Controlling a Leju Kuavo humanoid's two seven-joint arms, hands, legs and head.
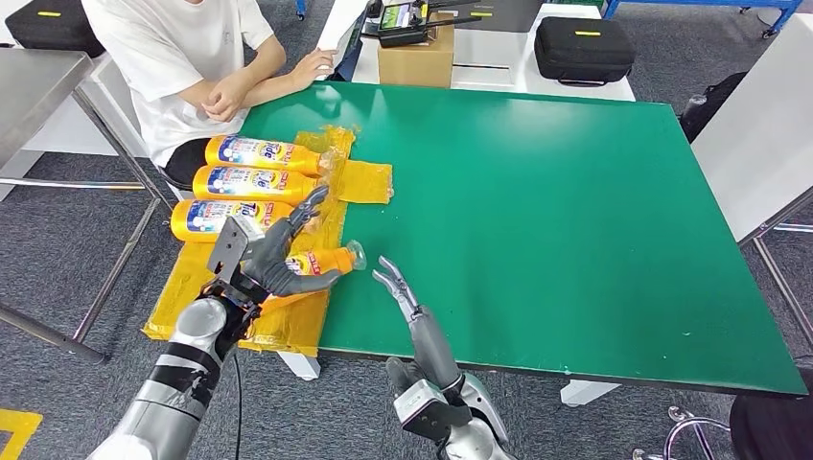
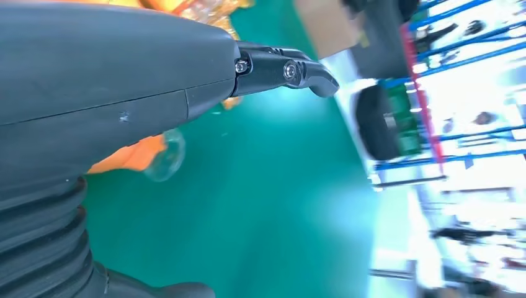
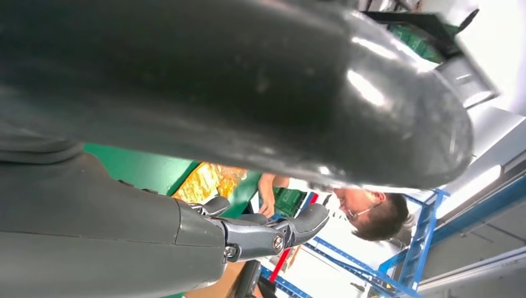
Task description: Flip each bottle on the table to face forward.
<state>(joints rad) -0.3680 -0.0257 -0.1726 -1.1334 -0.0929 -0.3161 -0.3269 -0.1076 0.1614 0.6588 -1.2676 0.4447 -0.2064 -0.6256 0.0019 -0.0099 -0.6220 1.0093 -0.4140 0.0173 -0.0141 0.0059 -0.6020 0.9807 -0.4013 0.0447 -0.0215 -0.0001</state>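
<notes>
Closest in, the right hand (image 1: 407, 297) hovers above the green table (image 1: 537, 211) with fingers stretched out, grasping nothing. Just beside it, the left hand (image 1: 273, 251) hovers open over an orange bottle (image 1: 326, 260) lying on yellow plastic sheeting (image 1: 288, 326). Three labelled orange bottles (image 1: 251, 182) lie beyond, near a seated person (image 1: 192, 67).

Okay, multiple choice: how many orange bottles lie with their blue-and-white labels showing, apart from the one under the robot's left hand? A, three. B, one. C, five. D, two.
A: three labelled bottles lie side by side on the yellow plastic sheet, beyond the fourth bottle that the left hand holds.
</notes>
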